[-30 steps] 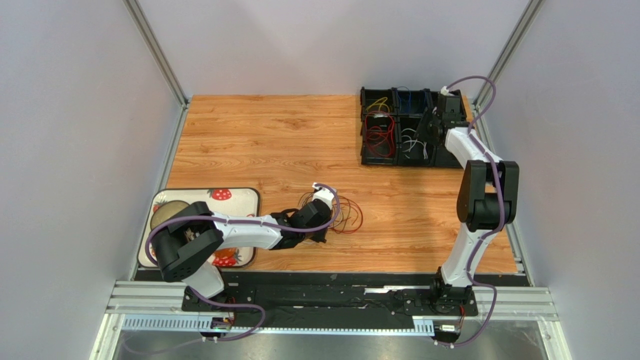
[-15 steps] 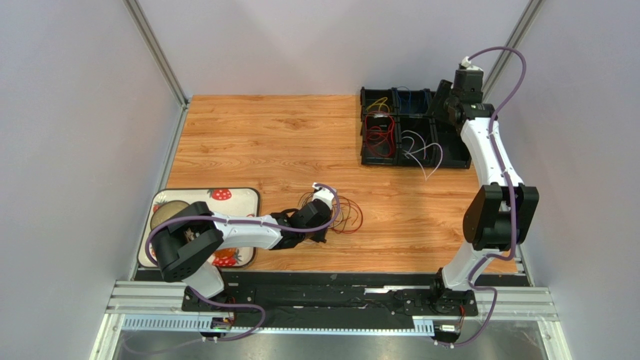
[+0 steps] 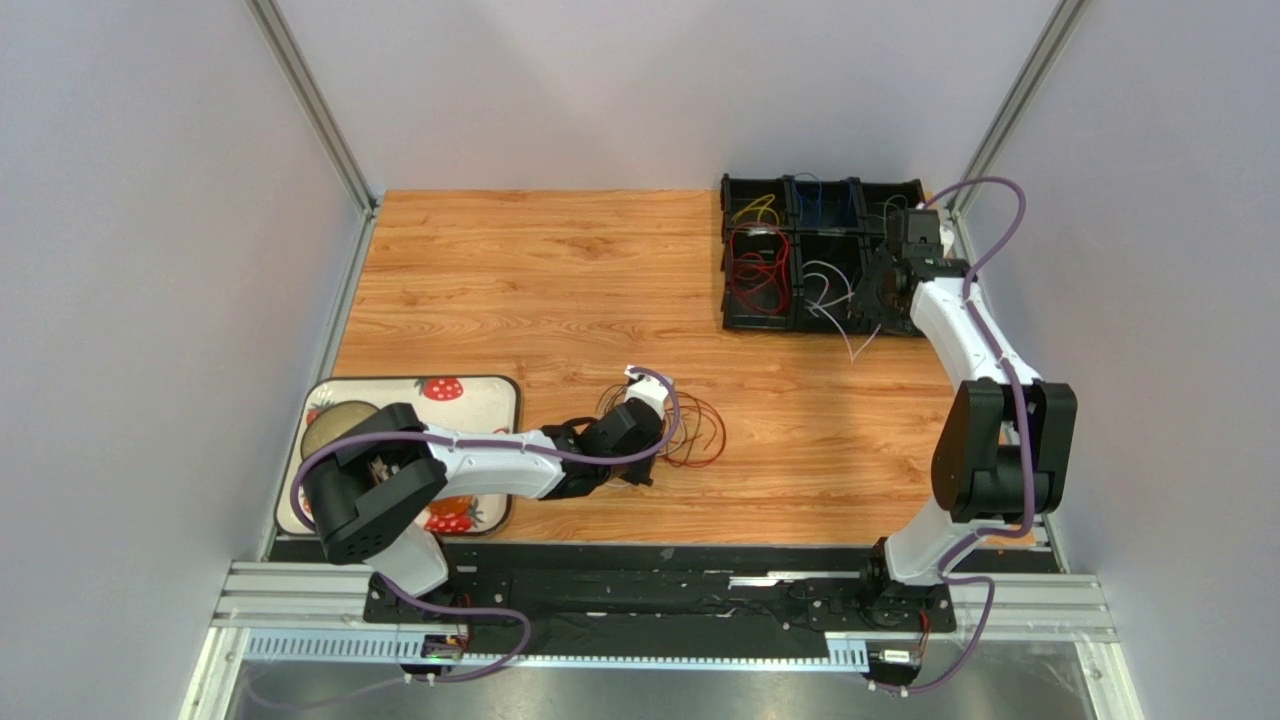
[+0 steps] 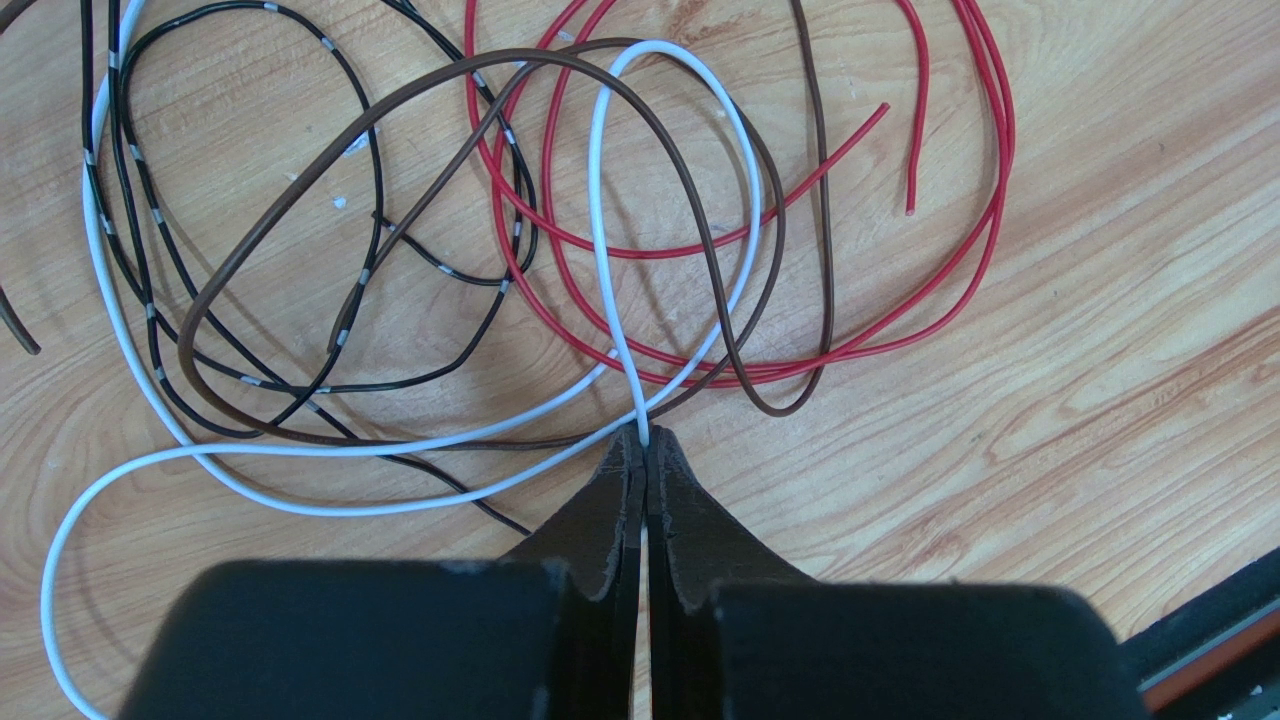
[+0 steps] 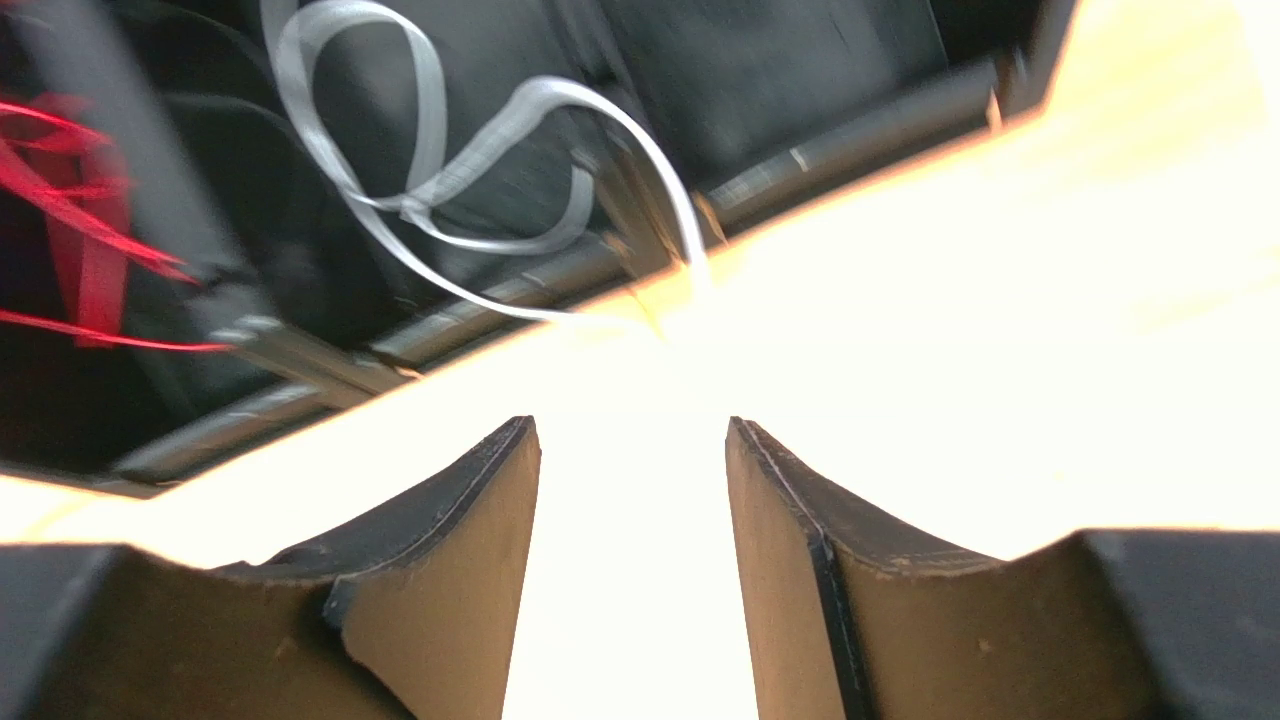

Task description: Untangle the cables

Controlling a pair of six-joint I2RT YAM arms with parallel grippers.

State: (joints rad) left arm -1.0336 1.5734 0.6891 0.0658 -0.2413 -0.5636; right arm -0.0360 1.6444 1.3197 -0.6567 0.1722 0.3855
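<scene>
Since the earlier frame the right arm has drawn back from its reach over the far right corner of the tabletop (image 3: 526, 285). The right gripper (image 5: 631, 428) now moves above the right side of the black compartment bin (image 3: 812, 326). The left arm has not shifted.

Right gripper: the fingers stand well apart with nothing between them. The wrist view is blurred by motion, but the gap is plainly empty. A white cable (image 5: 433, 90) lies looped in a bin compartment, with one strand spilling over the bin's near rim onto the wood. In the inspector's judgement it has been released there, only partly contained. Red cables show in the neighbouring compartment.

Left gripper (image 4: 646, 443): the fingers are pressed together on a pale blue-white cable (image 4: 597, 225), pinched at the tips where two of its runs meet. The grip appears intended to anchor that strand so it can be drawn out of the pile.

The remaining tangle (image 3: 684, 428) lies near the middle of the tabletop, toward the near edge. It holds the pale cable, a red cable (image 4: 984, 225), a brown cable (image 4: 821, 225) and a black banded cable (image 4: 371, 143). The brown loop crosses the pale one, and the red loops overlap both. The task is judged part done: several cables are sorted into the bin, and four or so are still interlaced.
</scene>
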